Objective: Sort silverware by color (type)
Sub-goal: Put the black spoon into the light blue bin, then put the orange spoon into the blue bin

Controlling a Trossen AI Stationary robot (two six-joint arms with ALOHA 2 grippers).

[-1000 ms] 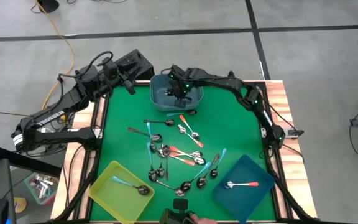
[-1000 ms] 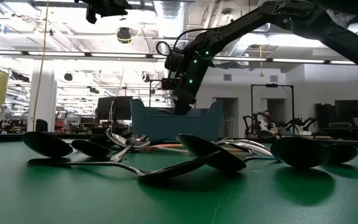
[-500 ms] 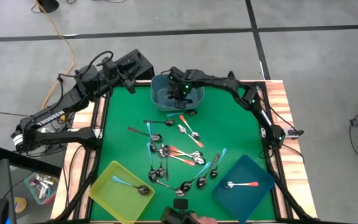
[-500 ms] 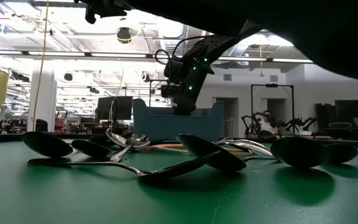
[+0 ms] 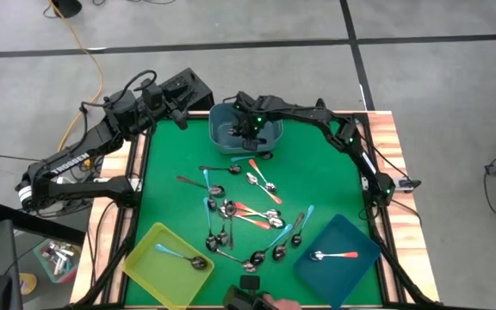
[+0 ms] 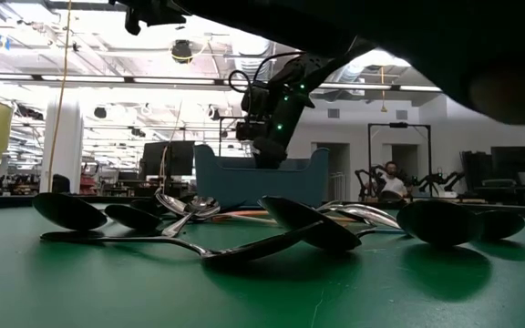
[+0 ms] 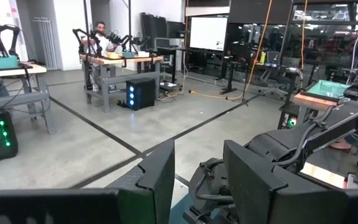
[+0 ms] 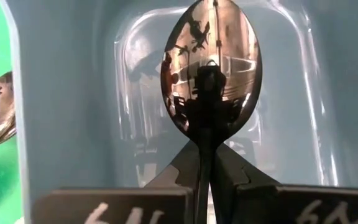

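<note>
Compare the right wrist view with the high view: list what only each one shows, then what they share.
Only the right wrist view: a dark-handled spoon between the right gripper's fingers, its shiny bowl over the bin floor.
Only the high view: the spoon pile, the yellow bin, the dark blue bin, and the left gripper waiting off the mat's far left corner.
Both: the grey-blue bin.

A bright green table mat with a pale wood-grain border holds three bins: grey-blue, yellow and dark blue. Scattered spoons have shiny silver or dark bowls and teal, orange-red or dark handles. Both robot arms are black.
</note>
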